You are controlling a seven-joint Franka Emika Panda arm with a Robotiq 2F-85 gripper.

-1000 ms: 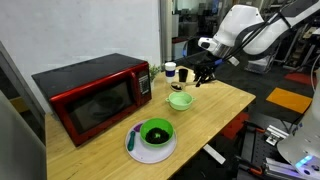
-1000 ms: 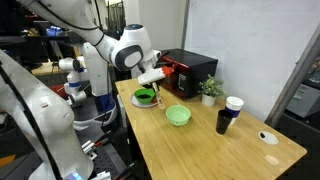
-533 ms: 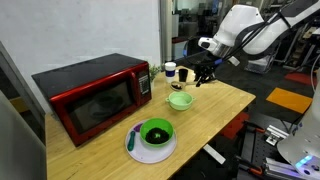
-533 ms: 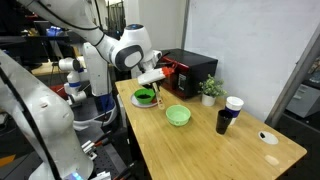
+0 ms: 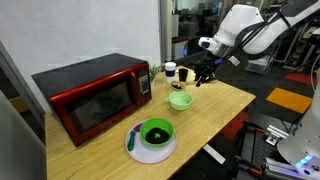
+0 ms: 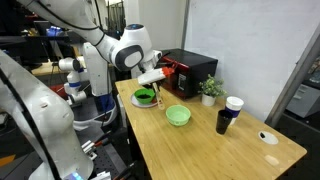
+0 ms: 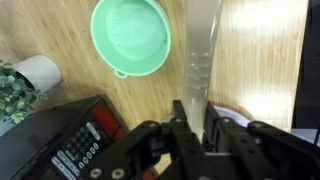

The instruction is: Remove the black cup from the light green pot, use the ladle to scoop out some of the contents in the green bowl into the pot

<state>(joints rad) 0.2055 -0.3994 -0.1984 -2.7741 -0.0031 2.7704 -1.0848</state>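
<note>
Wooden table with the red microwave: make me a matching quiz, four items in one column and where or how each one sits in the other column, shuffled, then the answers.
Things
1. black cup
2. light green pot
3. green bowl
4. ladle

States
A. on the white plate, dark contents inside
B. gripped in the claw
C. empty, on bare wood between the bowl and the cups
D. standing on the table beside the white cup

Pairs: 1-D, 2-C, 3-A, 4-B

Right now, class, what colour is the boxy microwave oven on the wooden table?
The microwave oven is red with a dark door, clearest in an exterior view.
</note>
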